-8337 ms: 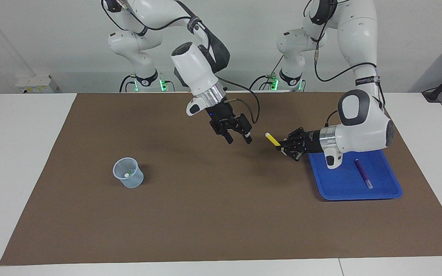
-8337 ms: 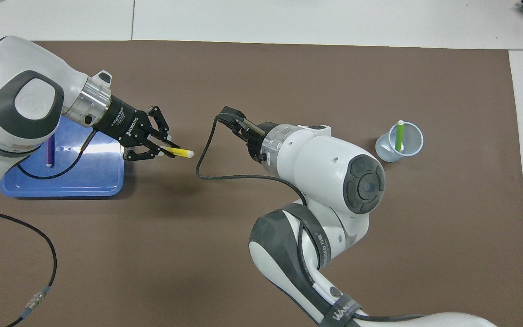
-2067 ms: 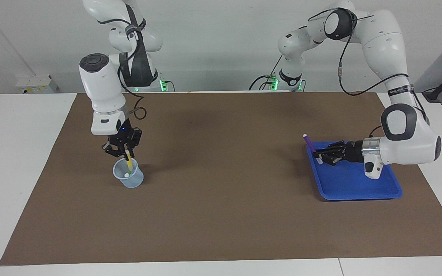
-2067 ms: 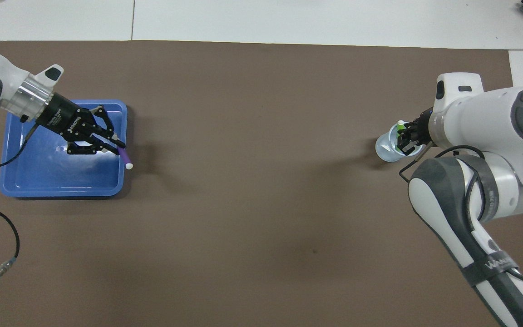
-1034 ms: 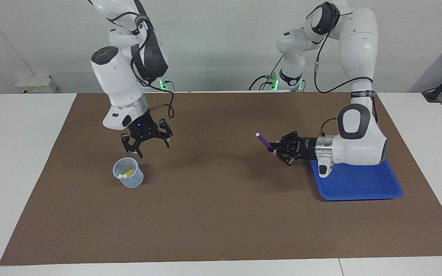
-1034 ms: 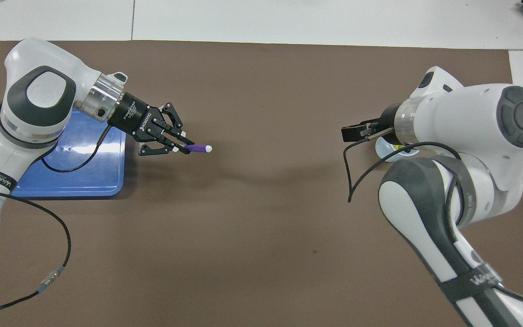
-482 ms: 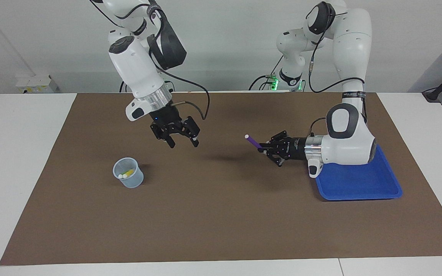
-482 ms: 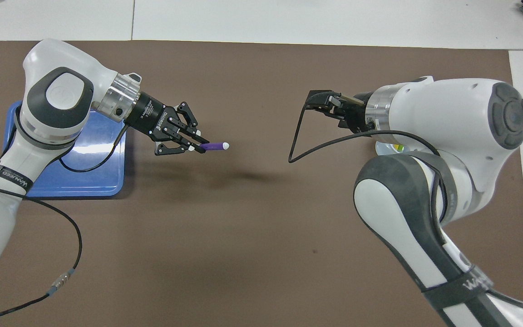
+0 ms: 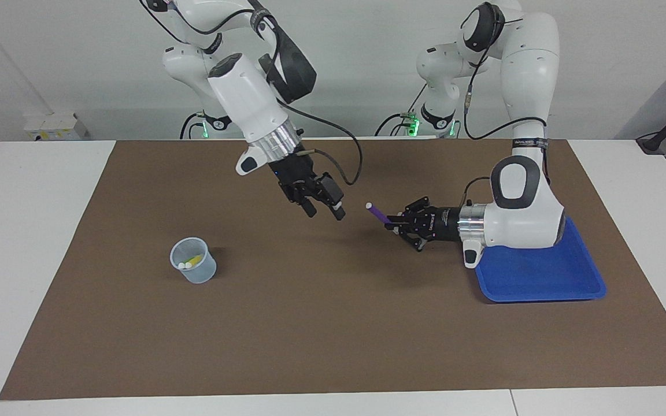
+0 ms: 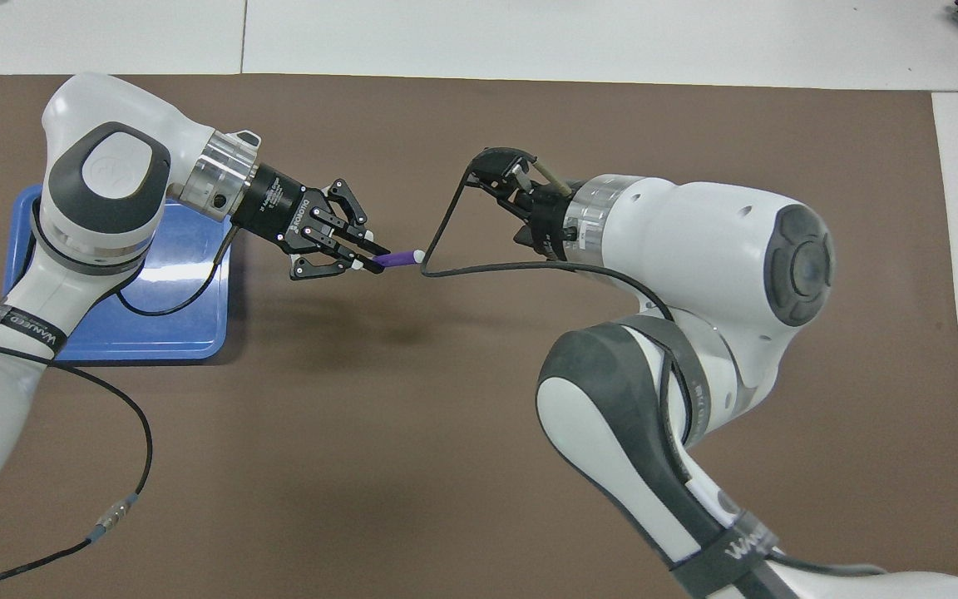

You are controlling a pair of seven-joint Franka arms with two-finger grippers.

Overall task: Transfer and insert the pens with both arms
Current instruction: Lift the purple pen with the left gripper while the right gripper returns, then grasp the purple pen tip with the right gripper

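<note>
My left gripper (image 9: 389, 222) is shut on the purple pen (image 9: 377, 212) and holds it above the brown mat. The pen's whitish cap points toward the right arm's end. It also shows in the overhead view, where the left gripper (image 10: 369, 257) grips the purple pen (image 10: 396, 260). My right gripper (image 9: 324, 212) is open and empty, tilted toward the pen, a short gap from its cap. The yellow pen (image 9: 194, 260) lies in the clear cup (image 9: 196, 271), with two whitish cap ends beside it. The green pen's body barely shows.
The blue tray (image 9: 541, 284) lies on the brown mat at the left arm's end, under the left arm's wrist, with nothing in it; it also shows in the overhead view (image 10: 163, 329). The right arm hides the cup in the overhead view.
The right gripper let go of the yellow pen in the cup and swung, open, toward the table's middle. The left gripper lifted the purple pen from the tray and carried it toward the middle.
</note>
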